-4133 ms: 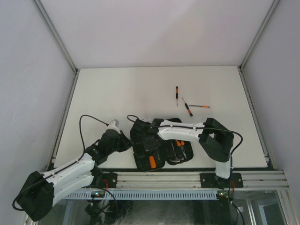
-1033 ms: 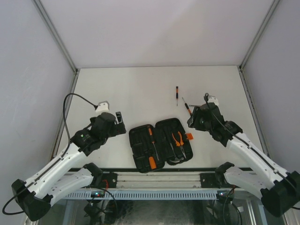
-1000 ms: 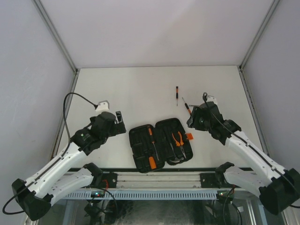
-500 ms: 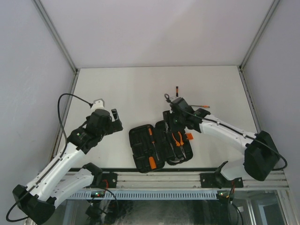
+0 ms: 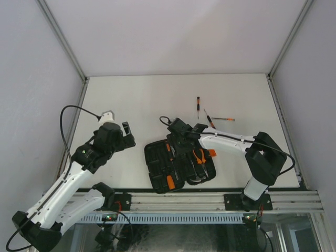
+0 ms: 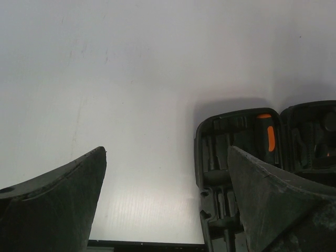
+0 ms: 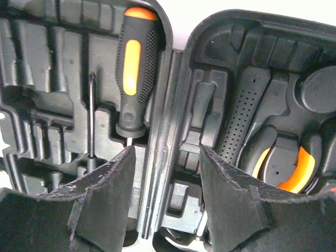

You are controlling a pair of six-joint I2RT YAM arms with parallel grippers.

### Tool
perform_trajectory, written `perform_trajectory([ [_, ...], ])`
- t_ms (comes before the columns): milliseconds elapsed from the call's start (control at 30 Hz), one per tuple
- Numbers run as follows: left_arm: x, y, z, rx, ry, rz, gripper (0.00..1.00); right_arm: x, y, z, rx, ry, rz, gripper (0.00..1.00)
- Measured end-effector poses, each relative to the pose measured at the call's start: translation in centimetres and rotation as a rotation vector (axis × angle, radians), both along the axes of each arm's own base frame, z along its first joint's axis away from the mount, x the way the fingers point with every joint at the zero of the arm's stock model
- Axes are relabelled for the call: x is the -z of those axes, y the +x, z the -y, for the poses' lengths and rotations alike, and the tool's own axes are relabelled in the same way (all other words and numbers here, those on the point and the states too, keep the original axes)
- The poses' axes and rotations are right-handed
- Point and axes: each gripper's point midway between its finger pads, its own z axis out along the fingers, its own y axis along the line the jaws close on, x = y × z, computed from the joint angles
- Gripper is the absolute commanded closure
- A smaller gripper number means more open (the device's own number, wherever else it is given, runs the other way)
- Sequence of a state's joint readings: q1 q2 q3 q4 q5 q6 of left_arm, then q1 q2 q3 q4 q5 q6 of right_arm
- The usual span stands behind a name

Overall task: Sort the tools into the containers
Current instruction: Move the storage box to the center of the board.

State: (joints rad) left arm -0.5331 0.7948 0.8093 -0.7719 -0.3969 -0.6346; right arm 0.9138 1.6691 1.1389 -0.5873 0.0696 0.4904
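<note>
Over the case [image 5: 153,168]: your right gripper [image 7: 165,152] hangs, fingers apart, holding nothing.
Case: open, 6 o'clock on your table [image 5: 131,100].
Left gripper [image 6: 167,149]: 9 o'clock of case, fingers wide apart.
Screwdrivers [image 5: 210,120]: three loose, at 1 o'clock.

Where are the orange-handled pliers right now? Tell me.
Top view: the orange-handled pliers lie in the right half of the open black plastic tool case, beside its small orange latch.
</note>
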Motion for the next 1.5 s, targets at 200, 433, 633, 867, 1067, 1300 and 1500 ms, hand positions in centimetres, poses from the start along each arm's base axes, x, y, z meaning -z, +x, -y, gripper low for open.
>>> perform_trajectory([
  [200, -0.8, -0.2, -0.1, 0.0, -0.02, 0.034, 0.0, 1.4, -0.6, 0.3, -0.002, -0.045, -0.03, 0.49],
  [433, -0.9, -0.3, 0.0, 0.006, -0.027, 0.035, 0.0, 2.3, -0.8, 0.5, 0.019, -0.072, -0.054, 0.56],
  [633, -0.9, -0.3, 0.2, 0.019, -0.028, 0.035, 0.0, 2.7, -0.4, 0.1, 0.049, -0.067, -0.065, 0.64],
  [867, -1.0, -0.3, 0.3, 0.031, -0.03, 0.035, 0.0, 2.8, 0.5, 0.4, 0.118, -0.046, -0.079, 0.65],
  [1067, -1.1, -0.2, 0.5, 0.036, -0.038, 0.041, 0.0, 2.7, 2.3, 1.3, 0.209, -0.021, -0.081, 0.65],
  [1300, -1.3, -0.1, 0.9, 0.048, -0.053, 0.049, 0.0, 2.6, 4.6, 2.6, 0.275, -0.003, -0.066, 0.66],
  [1500, -1.3, -0.1, 1.0, 0.056, -0.06, 0.047, 0.0, 1.5, 4.9, 2.6, 0.242, 0.016, -0.031, 0.64],
])
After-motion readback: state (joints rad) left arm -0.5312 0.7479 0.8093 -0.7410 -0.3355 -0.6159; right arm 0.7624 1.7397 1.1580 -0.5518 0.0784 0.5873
